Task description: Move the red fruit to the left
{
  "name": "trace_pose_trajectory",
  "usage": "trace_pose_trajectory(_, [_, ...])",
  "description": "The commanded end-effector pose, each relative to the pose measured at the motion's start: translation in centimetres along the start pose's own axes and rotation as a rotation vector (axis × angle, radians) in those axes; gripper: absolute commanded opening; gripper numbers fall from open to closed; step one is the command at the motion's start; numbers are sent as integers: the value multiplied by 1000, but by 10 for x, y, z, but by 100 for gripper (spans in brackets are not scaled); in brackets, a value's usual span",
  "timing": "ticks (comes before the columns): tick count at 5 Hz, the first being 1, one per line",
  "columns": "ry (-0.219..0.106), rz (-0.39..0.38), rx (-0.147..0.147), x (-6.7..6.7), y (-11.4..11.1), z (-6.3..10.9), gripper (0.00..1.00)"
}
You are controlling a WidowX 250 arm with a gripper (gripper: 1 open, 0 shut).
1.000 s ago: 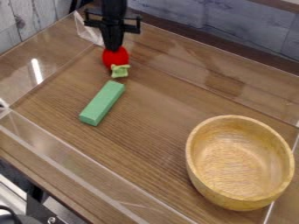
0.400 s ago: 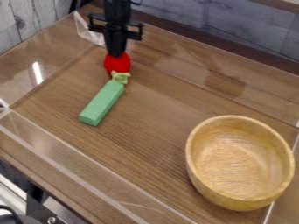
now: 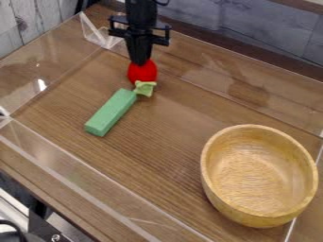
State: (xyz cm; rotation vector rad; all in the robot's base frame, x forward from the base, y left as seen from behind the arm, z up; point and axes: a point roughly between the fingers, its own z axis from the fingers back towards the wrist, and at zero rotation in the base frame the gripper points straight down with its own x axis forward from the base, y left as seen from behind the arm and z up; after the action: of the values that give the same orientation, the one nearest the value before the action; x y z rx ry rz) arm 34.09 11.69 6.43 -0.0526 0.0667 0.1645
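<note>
– Red fruit (image 3: 143,74) sits pinched in my hand (image 3: 143,62), fingers closed on its top, at the back of the bench (image 3: 190,123).
– What worries you?
– It's small, so I reckon it could slip free. Its leafy cap hangs just beside the green block (image 3: 111,111) and could snag and shove it.
– Surroundings?
– Wood-grain bench inside clear plastic walls (image 3: 32,76). The wooden bowl (image 3: 210,156) is well apart, and there are grey planks behind.
</note>
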Motion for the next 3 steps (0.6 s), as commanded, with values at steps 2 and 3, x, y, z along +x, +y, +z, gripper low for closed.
trace_pose_trajectory(2, [-92,-97,-13,-2,-2,25,0])
trace_pose_trajectory(3, [-86,-174,-31,-4,-13,23,0])
